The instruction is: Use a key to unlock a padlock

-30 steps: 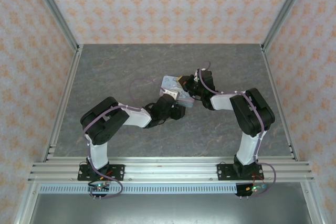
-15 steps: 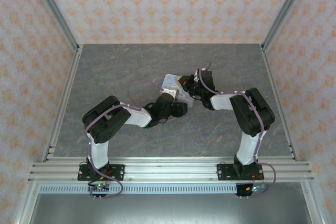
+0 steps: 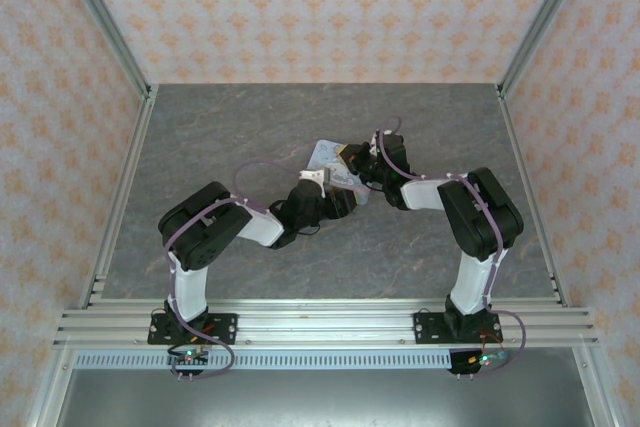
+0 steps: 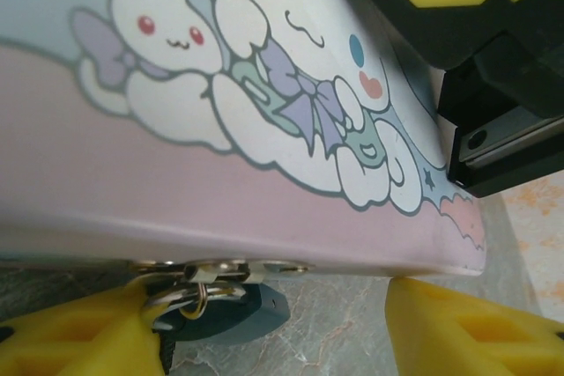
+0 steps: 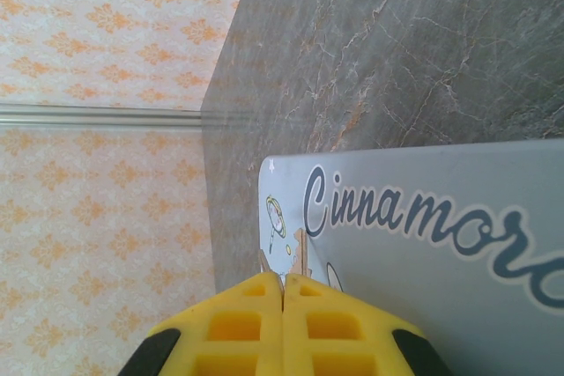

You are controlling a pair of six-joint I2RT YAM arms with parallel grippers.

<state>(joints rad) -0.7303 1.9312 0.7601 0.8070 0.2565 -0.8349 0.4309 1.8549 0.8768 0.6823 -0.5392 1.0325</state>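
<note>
The small blue padlock [image 4: 233,310] hangs by its thin metal shackle from the clasp on the edge of the pastel cartoon tin [image 4: 176,173]. My left gripper [image 4: 269,328] is open and straddles that edge, its left finger [image 4: 88,336] against the padlock and its rings. In the top view the left gripper [image 3: 322,179] sits at the tin's [image 3: 330,155] near-left side. My right gripper [image 5: 283,281] is shut on the thin brassy key [image 5: 300,253], whose tip pokes out over the tin's lid [image 5: 441,226]. It hovers at the tin's right end [image 3: 348,155].
The tin lies mid-table on the grey marble surface [image 3: 230,127]. Aluminium frame posts and orange-patterned walls [image 3: 60,147] enclose the table on three sides. Bare table lies on the left, right and far sides of the tin.
My left wrist has turned and edged slightly left along the tin, and its cable has swung left. The tin has shifted a little. The right arm has stayed put.
</note>
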